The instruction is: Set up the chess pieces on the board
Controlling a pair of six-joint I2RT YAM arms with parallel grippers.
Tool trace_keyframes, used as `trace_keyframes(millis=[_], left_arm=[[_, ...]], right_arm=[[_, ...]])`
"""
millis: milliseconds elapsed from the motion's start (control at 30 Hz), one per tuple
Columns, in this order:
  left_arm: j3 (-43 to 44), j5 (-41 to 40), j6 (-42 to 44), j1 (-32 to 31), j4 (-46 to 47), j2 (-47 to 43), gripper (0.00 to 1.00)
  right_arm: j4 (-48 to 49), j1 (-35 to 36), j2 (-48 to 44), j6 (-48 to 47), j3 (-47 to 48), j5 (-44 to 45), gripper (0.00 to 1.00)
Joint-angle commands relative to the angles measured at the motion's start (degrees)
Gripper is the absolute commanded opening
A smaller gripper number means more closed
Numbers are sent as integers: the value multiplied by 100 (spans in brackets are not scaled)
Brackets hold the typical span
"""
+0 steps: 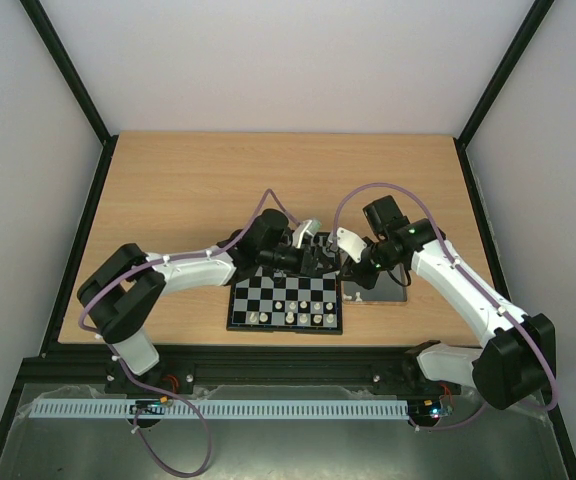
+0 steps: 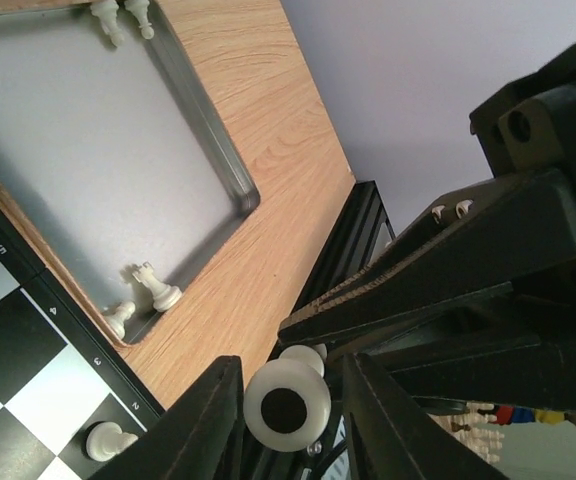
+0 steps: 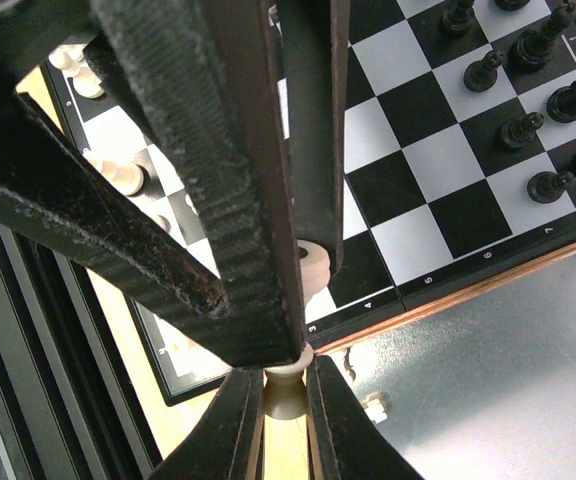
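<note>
**Item 1, held piece**: one of the cream-white figures. Its round base has a dark centre and faces my left wrist camera. It hangs in the air near the right-hand edge of the board, close to the tray.

**Item 2, right jaws:** together on the held piece, pinching its narrow upper part.

**Item 3, left jaws:** standing either side of the base and very close against it. I cannot tell whether they press on it.

**Item 4, board:** black and pale squares with a black border. It lies flat on the worktop between my two arms.

**Item 5, chess pieces**: several cream-white figures stand upright on the near rows of the board. Four more sit in the tray, two at one corner and two at another.

**Item 6, black figures**: upright on the opposite rows of the board.

**Item 7, tray:** shiny metal with a low rim, just beside the board's right edge.
</note>
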Motion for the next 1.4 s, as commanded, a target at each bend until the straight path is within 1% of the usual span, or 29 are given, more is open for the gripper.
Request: trace_keyframes(millis=[0,133,233,267,333,367,400,467,500,600,733,800,867,933,1000,1033,1233,1367], left_arm=[[161,194,45,-65,171,68,28],[172,222,68,-82,184,62,21],[151,197,86,-84,228,-6,18],[109,140,90,-86,261,-82,18],[-8,-26,98,-84,352,-295,17],[-77,-118,114,-83,386,-473,16],[-150,-268,131,-85,405,-643,16],[-335,-634,160,-82,459,-1007,16],[-428,-821,158,-86,521,-1174,16],[-740,-1346,115,-84,803,-1658,16],[-1076,-1826,-30,-87,1365,-2048,16],[-1191,-2061,-96,-110,1644,-2182,16],[-1258,-2231,-112,-161,1872,-2274,16],[-1278,-2374,-95,-211,1982,-2331,16],[-1271,-2478,-92,-247,2038,-2352,16],[-1255,-2499,-94,-255,2050,-2345,17],[-1210,-2560,-134,-299,2183,-2318,17],[-1161,-2603,-179,-299,2286,-2267,17]], right_arm=[[-325,34,-36,38,78,-125,8],[-318,34,-41,28,63,-119,8],[-312,35,-45,64,80,-156,9],[-302,34,-52,132,98,-189,11],[-202,23,-69,423,177,-277,20],[-152,-20,-102,593,245,-394,23],[-109,-100,-133,770,364,-608,26],[48,-320,-191,1224,621,-1124,38],[114,-429,-188,1458,749,-1431,43],[466,-789,-171,2156,1002,-2375,50],[1032,-1249,-124,3080,1059,-3155,58],[1419,-1516,-46,3643,1023,-3682,62],[1988,-1712,79,4474,896,-4357,63],[2789,-1764,199,5374,679,-4989,63],[3444,-1760,266,6052,475,-5315,62],[3593,-1764,271,6182,415,-5360,62],[3806,-1709,259,6562,215,-5471,61],[4091,-1593,140,6819,-31,-5537,57]])
